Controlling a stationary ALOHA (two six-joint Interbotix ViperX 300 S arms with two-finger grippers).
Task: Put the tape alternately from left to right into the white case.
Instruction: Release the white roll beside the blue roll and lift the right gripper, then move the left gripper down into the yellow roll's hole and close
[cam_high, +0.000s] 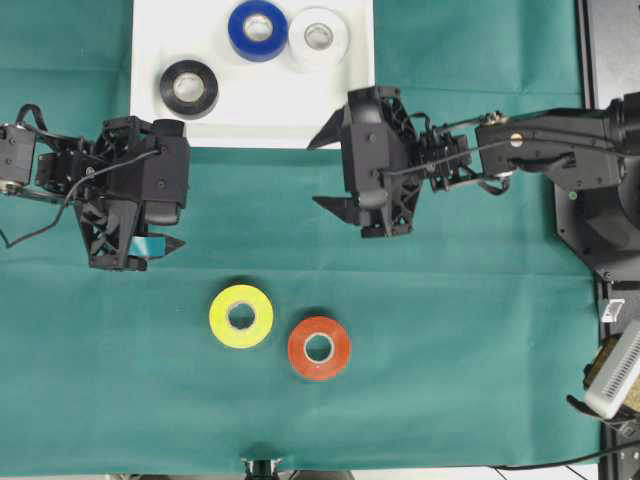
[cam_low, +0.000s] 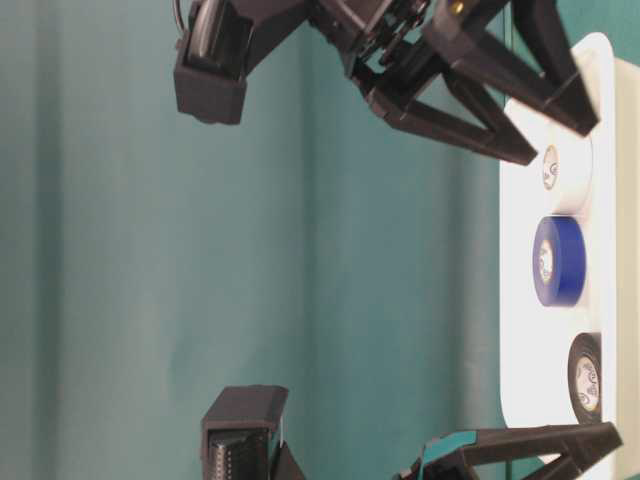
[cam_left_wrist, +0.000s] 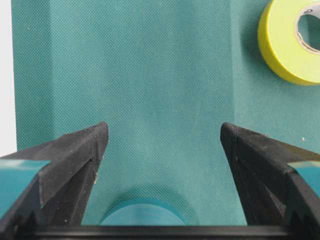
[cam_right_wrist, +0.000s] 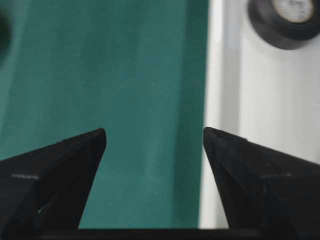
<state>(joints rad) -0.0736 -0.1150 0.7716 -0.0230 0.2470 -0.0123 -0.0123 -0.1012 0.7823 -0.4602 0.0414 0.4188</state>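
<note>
The white case (cam_high: 300, 105) lies at the back and holds three tape rolls: black (cam_high: 189, 88), blue (cam_high: 257, 29) and white (cam_high: 318, 37). A yellow roll (cam_high: 241, 316) and a red-orange roll (cam_high: 319, 347) lie side by side on the green cloth in front. My left gripper (cam_left_wrist: 164, 131) is open over the cloth left of the yellow roll. A teal roll (cam_left_wrist: 142, 214) lies on the cloth low between its fingers, touching neither. My right gripper (cam_high: 313, 172) is open and empty, just in front of the case's front right corner.
A green cloth (cam_high: 450, 330) covers the table. The right arm's black base (cam_high: 600, 210) and a pale device (cam_high: 618, 372) stand at the right edge. The table's front edge (cam_high: 400, 473) runs along the bottom of the overhead view.
</note>
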